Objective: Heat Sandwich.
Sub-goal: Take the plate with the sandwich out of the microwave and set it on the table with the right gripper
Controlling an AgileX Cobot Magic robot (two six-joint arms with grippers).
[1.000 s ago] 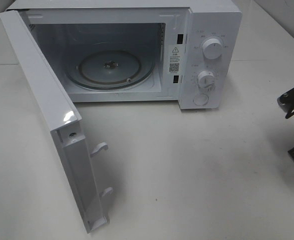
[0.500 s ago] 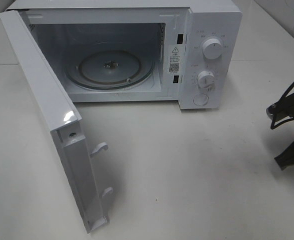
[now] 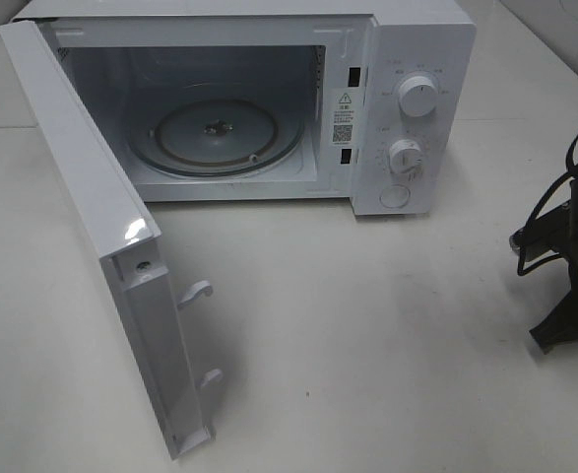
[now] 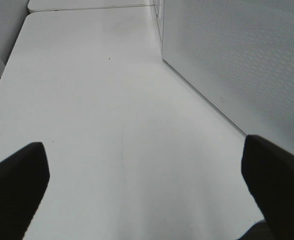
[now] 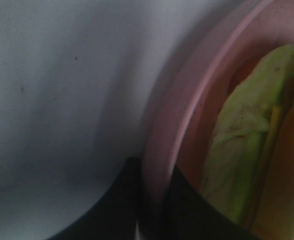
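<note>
One microwave (image 3: 269,99), door (image 3: 101,246) open, with one glass turntable (image 3: 220,136) and two dials (image 3: 417,97). Right gripper (image 5: 154,200) pinches the rim of one pink plate (image 5: 172,125) carrying one sandwich (image 5: 242,145). Left gripper (image 4: 147,170) spread wide above the table (image 4: 96,100).

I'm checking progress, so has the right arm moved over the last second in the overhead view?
Yes. The right arm has come further into view from the right edge, toward the microwave, which has stayed put with its door open.

Sandwich (image 5: 247,150) blurred, cropped; right pincer (image 5: 154,210) partly off-frame.
</note>
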